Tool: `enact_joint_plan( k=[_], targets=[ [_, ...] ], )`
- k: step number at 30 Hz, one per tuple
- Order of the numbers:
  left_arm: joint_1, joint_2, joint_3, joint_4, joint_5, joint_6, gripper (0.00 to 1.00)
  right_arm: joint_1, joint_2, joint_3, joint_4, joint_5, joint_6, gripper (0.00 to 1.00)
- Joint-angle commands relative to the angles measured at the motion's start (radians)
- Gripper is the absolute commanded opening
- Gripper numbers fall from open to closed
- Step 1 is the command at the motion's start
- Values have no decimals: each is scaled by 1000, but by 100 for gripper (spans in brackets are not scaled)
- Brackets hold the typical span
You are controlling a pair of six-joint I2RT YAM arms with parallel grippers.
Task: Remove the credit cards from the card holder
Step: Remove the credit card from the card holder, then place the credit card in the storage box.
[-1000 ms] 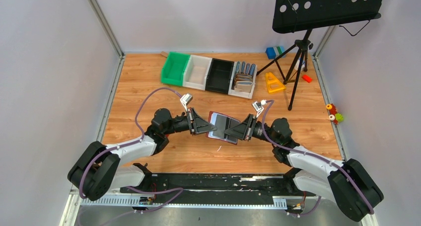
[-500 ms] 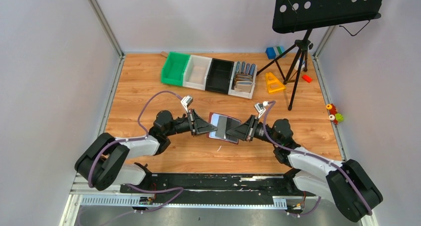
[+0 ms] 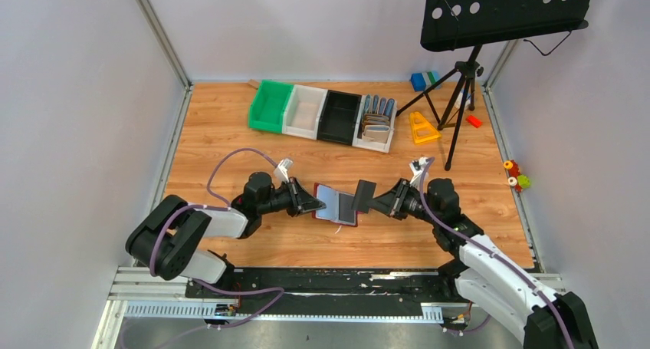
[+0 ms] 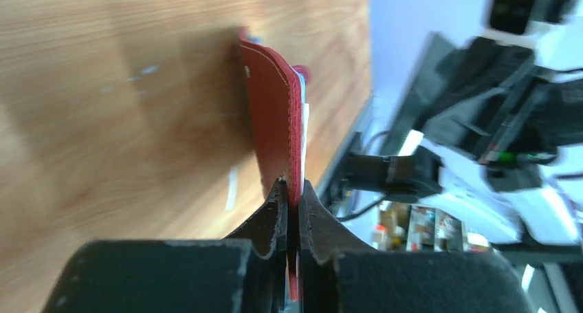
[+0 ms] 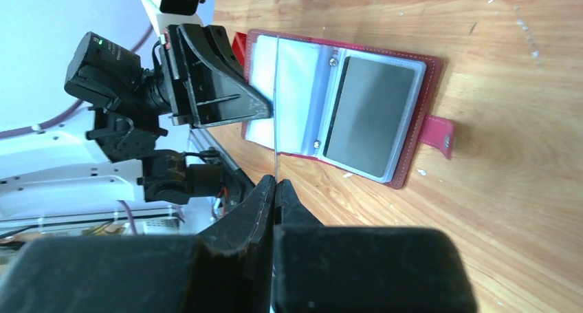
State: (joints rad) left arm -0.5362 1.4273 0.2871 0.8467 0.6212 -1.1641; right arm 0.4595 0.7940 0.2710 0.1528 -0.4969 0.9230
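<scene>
Mid-frame from above, the card holder [image 3: 336, 206] is held open above the bench, its floppy leather edge clamped in the jaws of the left gripper [image 4: 293, 189]. The jaws of the right gripper [image 5: 276, 183] pinch a black card [image 3: 363, 193] just right of it. The card looks thin, stiff and probably slick, so it is best held by an edge.

Top external: looking down from high over near edge, covering whole table [image 3: 215, 126]. Left wrist: skimming low along wood, very near card holder [image 4: 273, 113], edge-on. Right wrist: facing its open pockets, near. Sharing card holder across all 3.
</scene>
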Motion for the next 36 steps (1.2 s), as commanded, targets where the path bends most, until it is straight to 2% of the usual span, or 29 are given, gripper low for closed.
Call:
enact_joint_plan(
  k=[1,4,8,17,22,31,36],
  targets=[
    [2,-38,50,-304,-133,272,14,-2,-23,77,-186,59,-128,0],
    [2,-99,73,-480,-220,380,22,-3,21,113,-193,59,-171,0],
    [2,-142,112,-627,-290,460,22,-3,158,238,-208,76,-241,0],
    [2,-190,115,-668,-296,466,18,6,473,536,-125,116,-240,0],
    [4,-210,121,-693,-301,467,13,26,692,774,-99,152,-244,0],
    [4,-239,62,-673,-281,454,11,72,1148,1301,-189,183,-228,0],
    [4,-235,68,-679,-270,458,8,74,1318,1490,-213,210,-212,0]
  ],
)
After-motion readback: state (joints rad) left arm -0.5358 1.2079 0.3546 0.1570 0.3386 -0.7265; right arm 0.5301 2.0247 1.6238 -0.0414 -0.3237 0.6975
